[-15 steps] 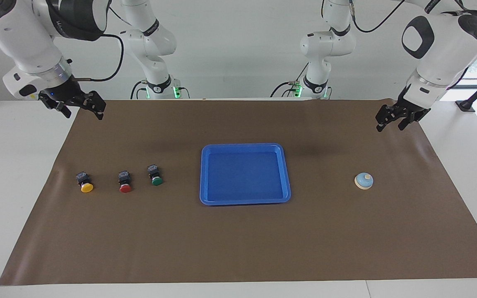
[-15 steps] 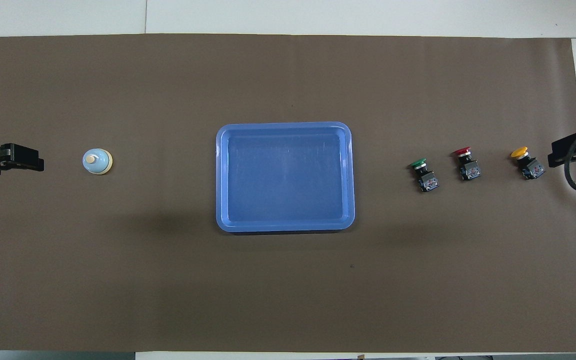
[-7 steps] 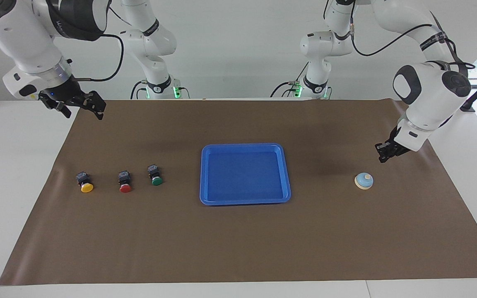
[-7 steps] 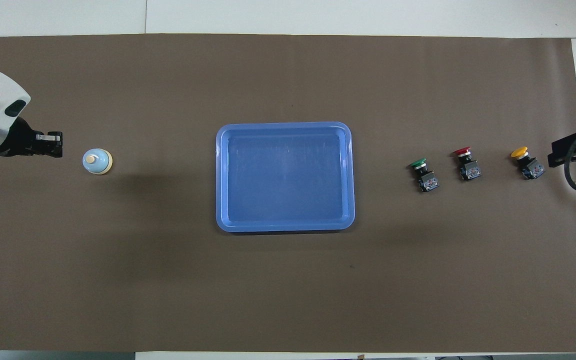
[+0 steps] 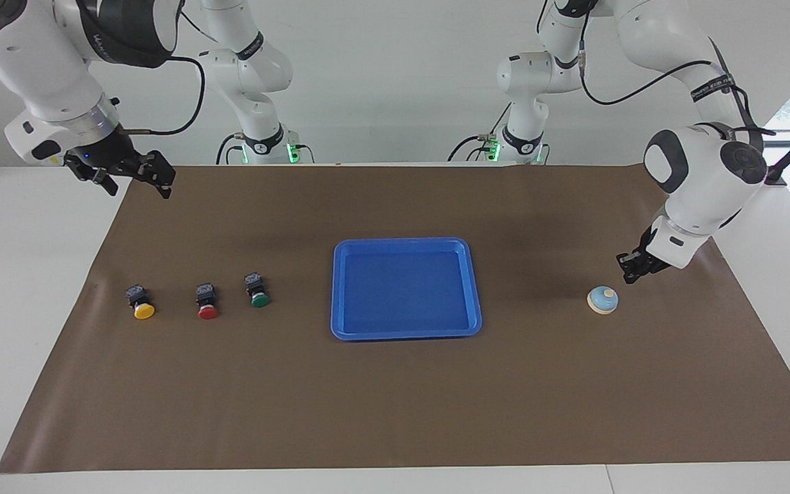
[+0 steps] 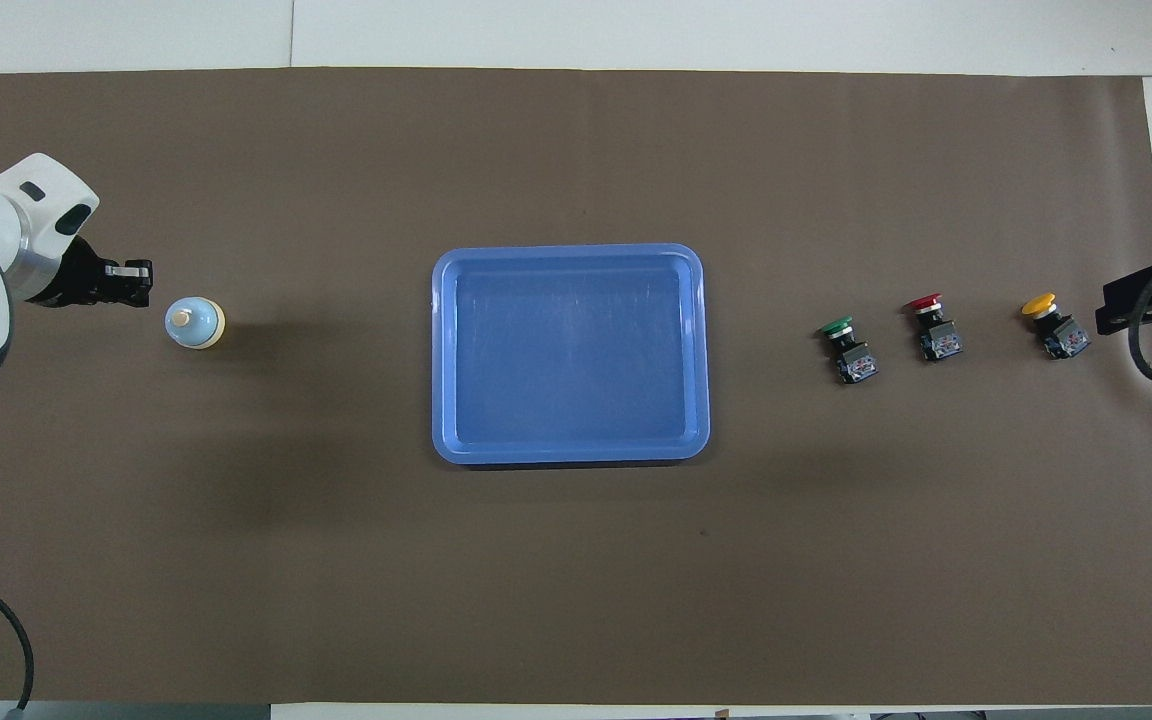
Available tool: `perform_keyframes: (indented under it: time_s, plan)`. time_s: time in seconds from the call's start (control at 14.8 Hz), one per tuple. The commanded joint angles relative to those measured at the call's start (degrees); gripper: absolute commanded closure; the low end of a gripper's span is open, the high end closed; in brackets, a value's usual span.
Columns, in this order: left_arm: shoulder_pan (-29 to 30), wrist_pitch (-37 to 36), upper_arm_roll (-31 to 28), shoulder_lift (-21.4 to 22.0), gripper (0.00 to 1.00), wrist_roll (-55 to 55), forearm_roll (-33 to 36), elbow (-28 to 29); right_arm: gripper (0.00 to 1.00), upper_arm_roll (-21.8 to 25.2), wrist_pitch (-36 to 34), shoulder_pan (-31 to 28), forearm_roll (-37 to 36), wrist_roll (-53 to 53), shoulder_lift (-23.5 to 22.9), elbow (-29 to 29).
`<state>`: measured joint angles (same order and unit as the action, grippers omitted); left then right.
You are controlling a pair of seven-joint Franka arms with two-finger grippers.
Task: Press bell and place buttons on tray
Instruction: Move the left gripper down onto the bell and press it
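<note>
Your left gripper [image 5: 629,273] has dropped close beside the bell [image 5: 603,300], jaws clenched on nothing. The bell sits at the left arm's end of the bench, light and rigid; press its knob straight down. Right gripper [image 5: 136,176] waits, released.

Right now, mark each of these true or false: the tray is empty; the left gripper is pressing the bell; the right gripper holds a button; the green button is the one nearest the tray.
1. The tray is empty. True.
2. The left gripper is pressing the bell. False: it is shut and close beside the bell, not touching it.
3. The right gripper holds a button. False: it is open and holds nothing, waiting at its own end of the table.
4. The green button is nearest the tray. True: then red, then yellow.
</note>
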<state>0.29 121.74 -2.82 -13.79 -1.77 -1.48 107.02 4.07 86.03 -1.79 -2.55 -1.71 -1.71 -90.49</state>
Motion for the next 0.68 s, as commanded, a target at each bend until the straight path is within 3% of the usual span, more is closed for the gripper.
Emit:
perform_keyframes:
  time_s: [0.0, 0.4, 0.61]
  plan:
    - [0.50, 2.89, 0.10, 0.26, 1.00, -0.07, 0.42, 2.05, 0.00, -0.29, 0.55, -0.84, -0.52, -1.10, 1.27, -1.53]
    - [-0.11, 5.61, 0.10, -0.45, 1.00, 0.02, 0.42, 4.33, 0.00, -0.20, 0.19, -0.93, 0.44, -1.45, 1.27, -1.53]
    - [-0.29, 7.11, 0.18, -0.18, 1.00, 0.10, 0.42, 5.92, 0.00, -0.29, 4.66, -0.67, 0.44, -1.28, 1.62, -3.37]
